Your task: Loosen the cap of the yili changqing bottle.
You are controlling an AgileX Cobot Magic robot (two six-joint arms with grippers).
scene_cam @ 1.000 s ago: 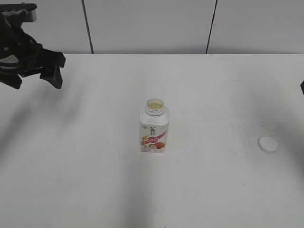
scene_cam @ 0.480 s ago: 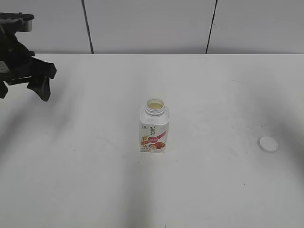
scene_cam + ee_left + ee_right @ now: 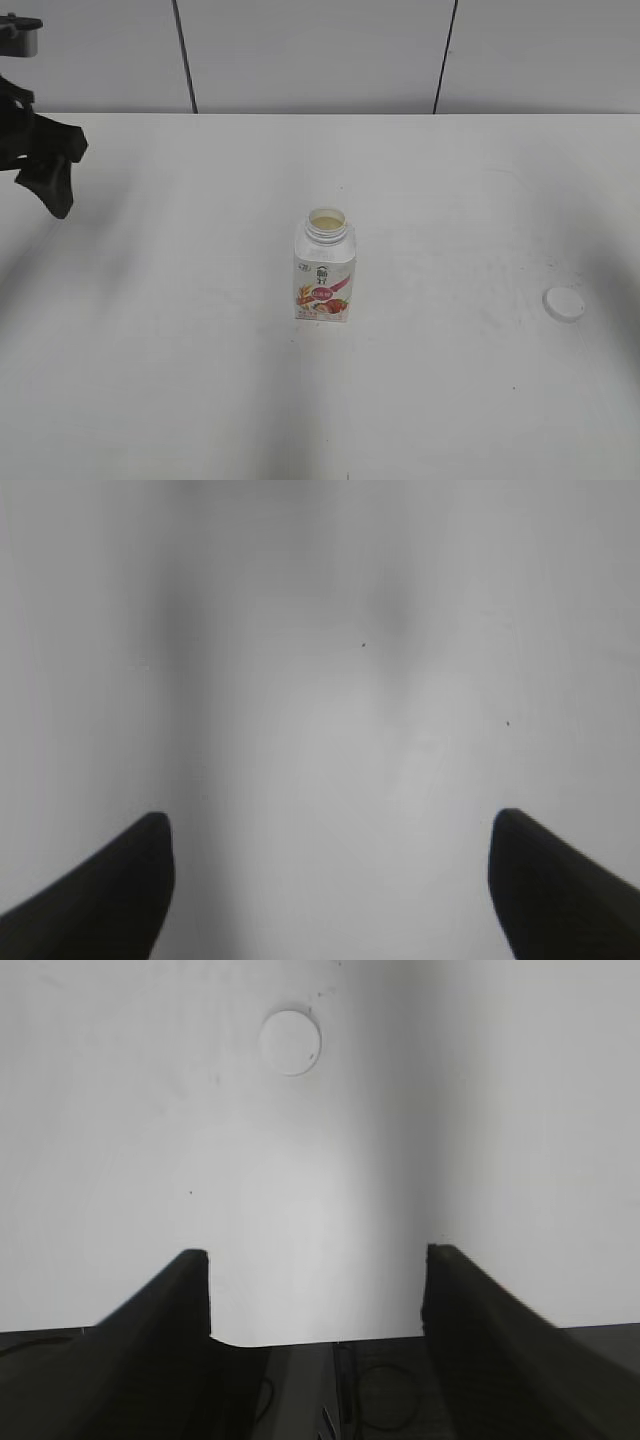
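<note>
The yili changqing bottle [image 3: 324, 270] stands upright at the middle of the white table, its threaded neck open with no cap on it. The white cap [image 3: 564, 303] lies flat on the table far to the bottle's right; it also shows in the right wrist view [image 3: 290, 1042]. My left gripper [image 3: 45, 180] is at the far left edge, raised, far from the bottle; in its wrist view [image 3: 330, 830] the jaws stand wide apart and empty. My right gripper [image 3: 318, 1260] is open and empty, in front of the cap near the table edge; it is out of the exterior view.
The white table [image 3: 200, 380] fills the scene, with a grey panelled wall [image 3: 310, 50] behind. In the right wrist view the table's edge [image 3: 320, 1338] shows, with dark floor and cables below.
My left gripper has moved further left and a little down, away from the bottle. The bottle and cap have not moved.
</note>
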